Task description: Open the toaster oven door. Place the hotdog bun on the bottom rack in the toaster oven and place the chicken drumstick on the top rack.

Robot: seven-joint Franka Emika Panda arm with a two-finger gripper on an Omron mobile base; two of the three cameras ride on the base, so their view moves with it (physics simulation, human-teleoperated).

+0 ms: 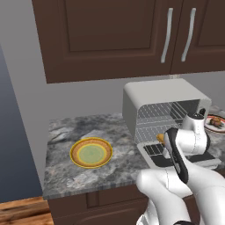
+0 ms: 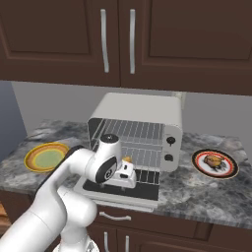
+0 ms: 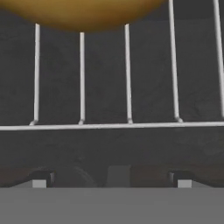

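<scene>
The light-grey toaster oven [image 1: 158,92] [image 2: 138,106] stands on the counter with its door [image 2: 142,191] [image 1: 153,151] folded down flat. Inside are the top rack [image 2: 133,130] and the bottom rack [image 2: 145,157] [image 3: 127,78]. The tan hotdog bun [image 2: 127,159] [image 1: 160,137] [image 3: 87,13] lies on the bottom rack near its front edge. My gripper [image 2: 126,168] [image 3: 111,181] hovers over the door just in front of the bun, open and holding nothing. On a dark-rimmed plate [image 2: 197,158] right of the oven lies the brown chicken drumstick [image 2: 213,161] [image 1: 216,121].
A yellow-green plate [image 1: 91,152] [image 2: 47,156] sits on the grey stone counter [image 1: 66,176] left of the oven. Dark wooden cabinets [image 1: 110,35] hang above. The counter's left end meets a grey wall.
</scene>
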